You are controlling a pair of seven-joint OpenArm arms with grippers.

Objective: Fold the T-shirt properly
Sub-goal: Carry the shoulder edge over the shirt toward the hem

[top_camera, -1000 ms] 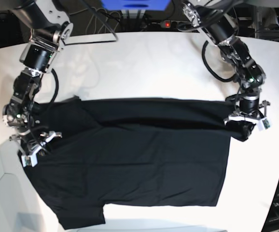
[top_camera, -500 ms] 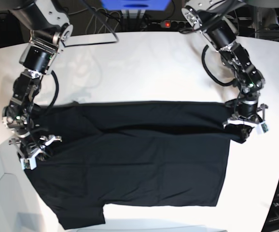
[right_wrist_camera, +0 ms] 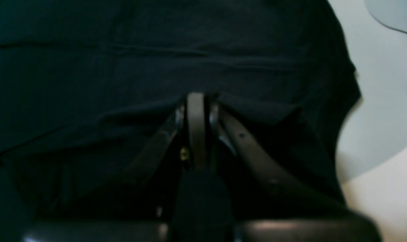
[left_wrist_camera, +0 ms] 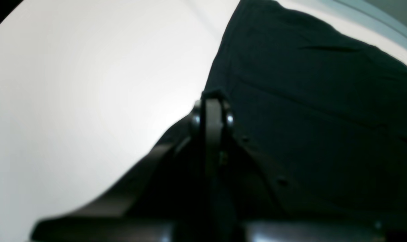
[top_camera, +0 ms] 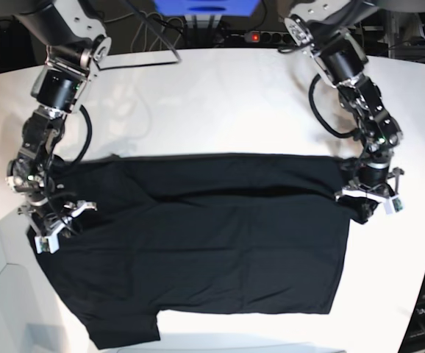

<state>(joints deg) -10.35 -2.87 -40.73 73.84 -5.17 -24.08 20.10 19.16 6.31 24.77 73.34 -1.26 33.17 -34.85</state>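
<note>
T-shirt (top_camera: 212, 250) cloth lies spread dark across the white worktop (top_camera: 220, 103), its far edge doubled over toward the near side in a long band. Since a second ago that band has widened a little — both arms have carried the folded edge nearer, and the left gripper's end has drawn inward. The fold looks to be in its first stage, with the edge not yet laid down.

The left gripper (top_camera: 368, 197) has its fingers closed on the cloth at the corner by the hem; the right gripper (top_camera: 53, 226) is likewise pinched on the cloth at the sleeve side. A sleeve (top_camera: 124, 327) juts out at the near edge. Cables (top_camera: 161, 44) trail beyond the worktop — nothing blocks the fold.
</note>
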